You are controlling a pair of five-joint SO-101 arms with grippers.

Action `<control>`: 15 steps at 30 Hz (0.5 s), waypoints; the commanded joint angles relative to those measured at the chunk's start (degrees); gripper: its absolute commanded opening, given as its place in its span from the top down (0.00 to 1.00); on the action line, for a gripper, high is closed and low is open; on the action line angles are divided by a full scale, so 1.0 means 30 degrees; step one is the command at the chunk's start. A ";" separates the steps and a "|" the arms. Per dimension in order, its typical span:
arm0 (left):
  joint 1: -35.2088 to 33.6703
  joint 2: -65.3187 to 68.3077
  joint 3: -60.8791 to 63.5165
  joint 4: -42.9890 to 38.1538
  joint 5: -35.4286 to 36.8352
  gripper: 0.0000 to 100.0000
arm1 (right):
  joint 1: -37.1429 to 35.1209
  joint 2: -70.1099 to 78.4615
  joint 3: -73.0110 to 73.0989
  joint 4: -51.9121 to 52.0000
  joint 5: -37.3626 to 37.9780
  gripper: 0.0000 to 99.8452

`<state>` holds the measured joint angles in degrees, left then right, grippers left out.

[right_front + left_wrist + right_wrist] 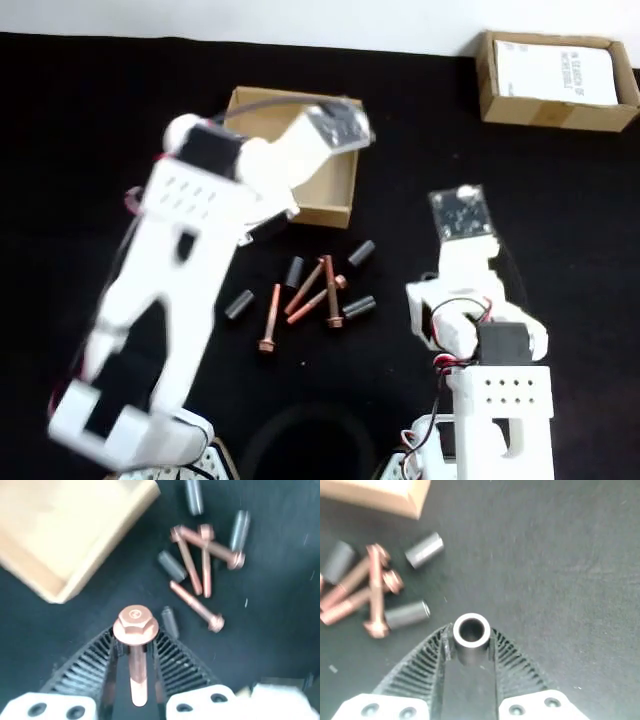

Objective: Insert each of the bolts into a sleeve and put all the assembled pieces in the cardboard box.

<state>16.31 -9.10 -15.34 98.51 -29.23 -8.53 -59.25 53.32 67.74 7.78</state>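
The left tool (135, 641) was clamped on a copper-coloured bolt (135, 622), its ribbed fingers (172, 652) pressed against the shank just under the hexagonal head, with the head facing the wrist camera. In the left wrist view it hung above the black tabletop (560, 220), near a corner of the cardboard box (65, 535). The box sat open with its floor bare where it could be seen.

The right tool (471, 642) was closed on a dark grey sleeve (471, 630). It held the sleeve by its sides, so the open bore faced the wrist camera. This sleeve was above bare tabletop, apart from the pile and from the box corner (385, 495).

Four loose bolts (303, 290) lay on the tabletop in front of the cardboard box (325, 212). Three of them crossed or touched one another, and the fourth (270, 320) lay just beside them. Four loose sleeves (295, 271) were scattered around the bolts (all on their sides), one of them touching the head end of a bolt (359, 307).

In the high view the left arm (190, 230) stretched over the near edge of the box, and the right arm (480, 330) stood well to its side. A second box (555, 110) holding a white sheet (555, 70) sat at the far corner. A dark round shape (305, 440) lay between the arm bases, possibly a shallow dish.
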 commanded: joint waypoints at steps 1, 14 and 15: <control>0.1304 -0.4205 -0.0278 -0.0352 0.3516 0.99 | -0.0542 -0.0396 -0.2418 0.0835 -0.1788 0.99; 0.1187 -1.2352 0.8571 -0.4366 1.4271 0.99 | -0.9187 -0.0425 -0.4293 0.4938 -0.9143 0.99; 0.1099 -1.3377 0.9832 -0.4747 1.4037 0.99 | -0.9392 -0.0425 -0.4264 0.5055 -0.9436 0.99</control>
<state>21.41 -41.98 5.85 88.31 12.00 -34.02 -59.25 43.30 82.42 -17.19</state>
